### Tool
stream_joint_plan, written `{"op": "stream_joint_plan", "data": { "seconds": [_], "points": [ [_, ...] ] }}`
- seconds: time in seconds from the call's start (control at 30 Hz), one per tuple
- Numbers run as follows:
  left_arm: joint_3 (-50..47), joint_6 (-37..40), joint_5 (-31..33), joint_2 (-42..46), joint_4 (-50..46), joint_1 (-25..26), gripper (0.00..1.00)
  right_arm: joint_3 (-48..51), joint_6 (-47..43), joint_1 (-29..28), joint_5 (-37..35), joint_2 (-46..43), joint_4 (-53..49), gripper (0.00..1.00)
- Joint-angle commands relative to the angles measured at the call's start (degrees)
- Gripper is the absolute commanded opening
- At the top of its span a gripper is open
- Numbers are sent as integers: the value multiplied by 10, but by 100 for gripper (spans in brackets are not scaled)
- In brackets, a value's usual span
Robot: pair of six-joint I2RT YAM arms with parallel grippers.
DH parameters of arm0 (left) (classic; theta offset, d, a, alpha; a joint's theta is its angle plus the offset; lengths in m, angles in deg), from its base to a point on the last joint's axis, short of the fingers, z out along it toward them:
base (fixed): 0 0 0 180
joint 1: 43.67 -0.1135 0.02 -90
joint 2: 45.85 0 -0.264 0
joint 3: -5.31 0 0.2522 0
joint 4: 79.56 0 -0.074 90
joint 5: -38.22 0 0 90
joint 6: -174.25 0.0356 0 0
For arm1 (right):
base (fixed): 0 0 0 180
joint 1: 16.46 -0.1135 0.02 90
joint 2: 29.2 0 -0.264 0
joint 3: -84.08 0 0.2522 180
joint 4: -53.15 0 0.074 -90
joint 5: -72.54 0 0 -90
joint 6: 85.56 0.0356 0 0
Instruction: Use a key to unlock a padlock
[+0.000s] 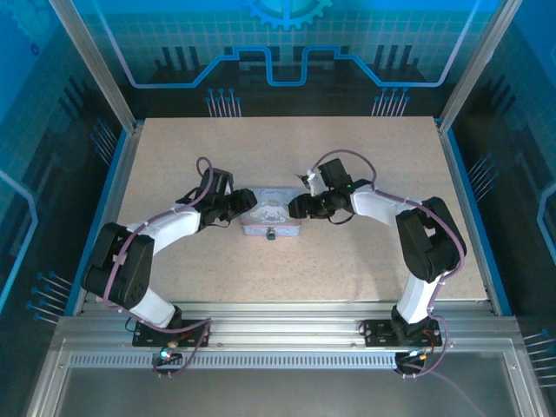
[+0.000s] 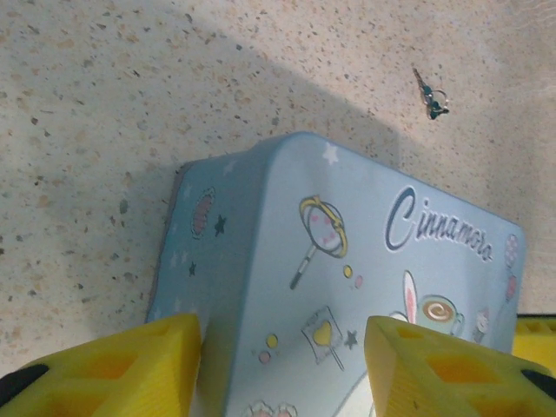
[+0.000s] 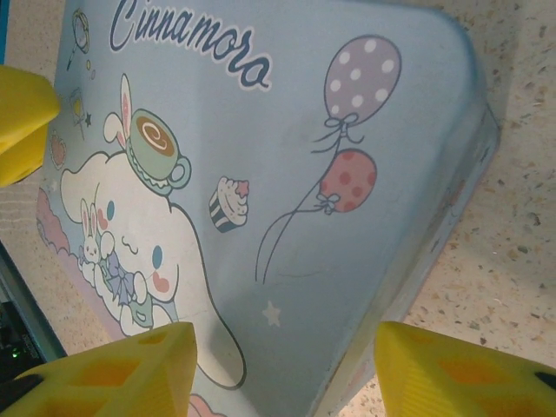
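A light-blue tin box [image 1: 271, 214] with a cartoon print lies mid-table. A small dark padlock [image 1: 271, 233] hangs at its near edge. In the left wrist view a small key [image 2: 432, 99] on a ring lies on the table beyond the box [image 2: 287, 200]. My left gripper [image 1: 246, 205] [image 2: 282, 352] is open, its yellow fingers [image 2: 113, 365] straddling the box's left end. At the right end of the box [image 3: 287, 148], my right gripper [image 1: 298, 207] [image 3: 287, 360] also stands open, one finger over the lid and one [image 3: 460, 369] past the corner.
The speckled beige tabletop [image 1: 365, 261] is bounded by blue rails and aluminium frame posts [image 1: 94, 69]. The left gripper's yellow finger [image 3: 22, 109] shows at the far end of the lid in the right wrist view.
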Motion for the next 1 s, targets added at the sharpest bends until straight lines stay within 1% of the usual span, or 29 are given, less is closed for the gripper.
{"op": "stream_joint_plan", "data": {
  "seconds": [0.0, 0.07, 0.27, 0.4, 0.53, 0.63, 0.7, 0.8, 0.97],
  "points": [
    [-13, -3, -29, 24, 3, -3, 54, -19, -13, 17, -5, -23, -24, 59],
    [-15, -7, -33, 26, 4, -3, 54, -21, -15, 24, -8, -29, -30, 59],
    [-20, 0, -19, 48, -13, -3, 56, -29, -26, 37, -34, -56, -59, 60],
    [-28, 1, -10, 81, -35, -3, 58, -49, -34, 41, -87, -65, -98, 59],
    [-37, -1, -14, 117, -70, -1, 60, -90, -39, 42, -148, -50, -142, 56],
    [-42, -3, -24, 147, -102, 10, 61, -136, -41, 44, -186, -17, -174, 53],
    [-40, 1, -21, 167, -129, 27, 63, -186, -42, 44, -208, 13, -202, 51],
    [-31, 2, -18, 188, -167, 55, 64, -255, -44, 45, -229, 65, -239, 50],
    [1, 1, 8, 203, -220, 106, 65, -369, -47, 46, -253, 159, -290, 47]
  ]
}}
